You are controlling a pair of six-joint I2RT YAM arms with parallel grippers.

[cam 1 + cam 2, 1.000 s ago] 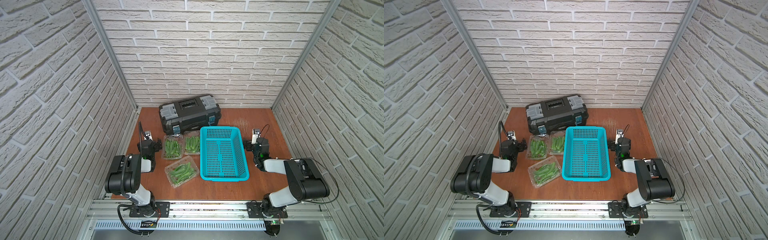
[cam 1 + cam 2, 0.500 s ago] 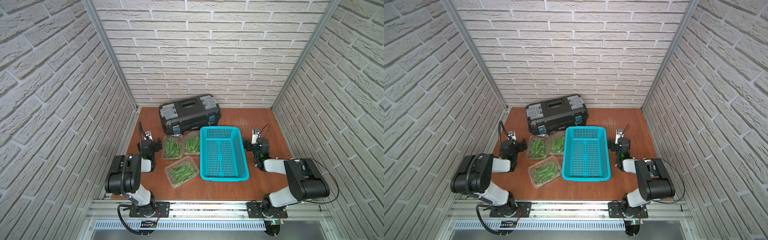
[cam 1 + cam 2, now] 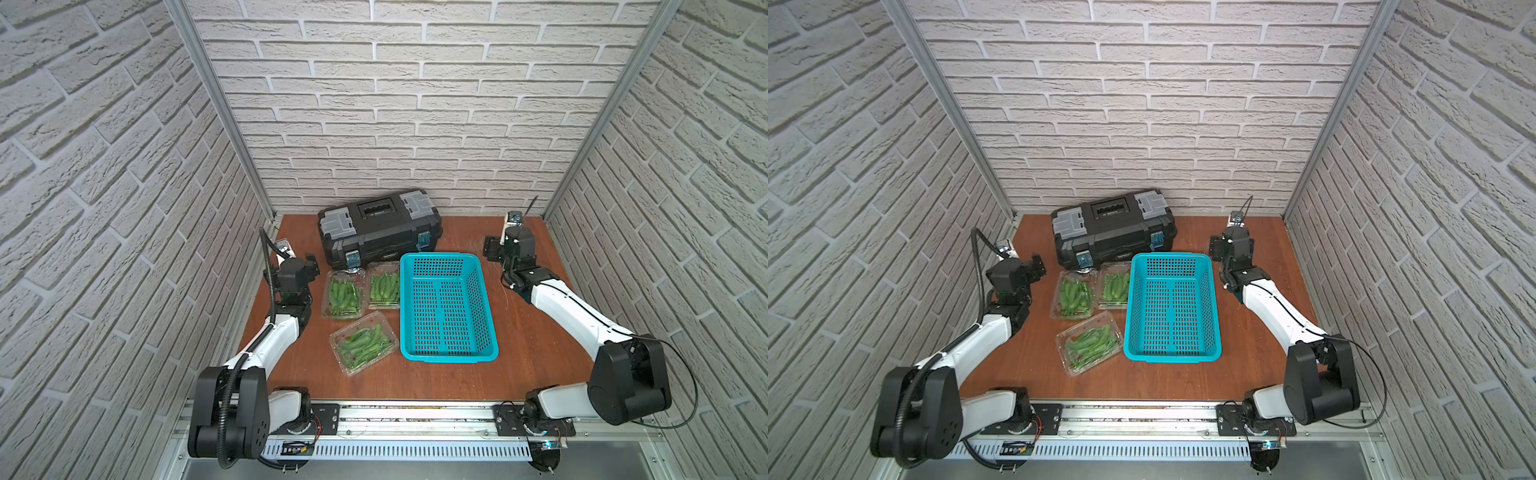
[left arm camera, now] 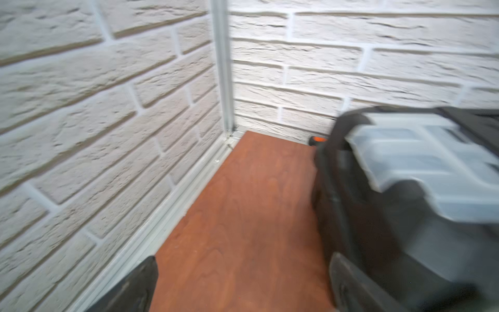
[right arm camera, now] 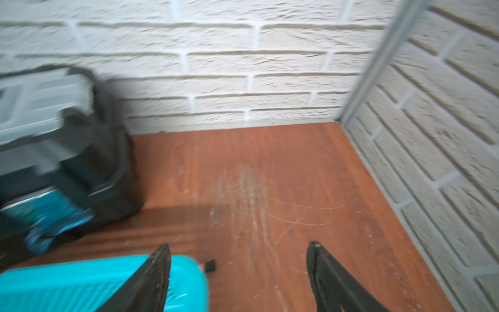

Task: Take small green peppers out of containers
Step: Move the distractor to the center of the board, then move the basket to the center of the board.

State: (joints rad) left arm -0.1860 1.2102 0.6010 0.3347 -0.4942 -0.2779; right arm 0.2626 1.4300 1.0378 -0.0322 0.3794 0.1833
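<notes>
Task unstarted: your left gripper (image 3: 311,266) and right gripper (image 3: 493,248) both spread wide, empty. Small green peppers (image 3: 365,343) all inside containers (image 3: 338,337). Next, you reach left container, pop lid.

Wide-open end effector (image 5: 237,244) over scratched tabletop (image 5: 297,167)

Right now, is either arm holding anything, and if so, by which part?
Nothing is held. The left jaws and the right jaws both stand open and empty; the peppers lie in their containers.
</notes>
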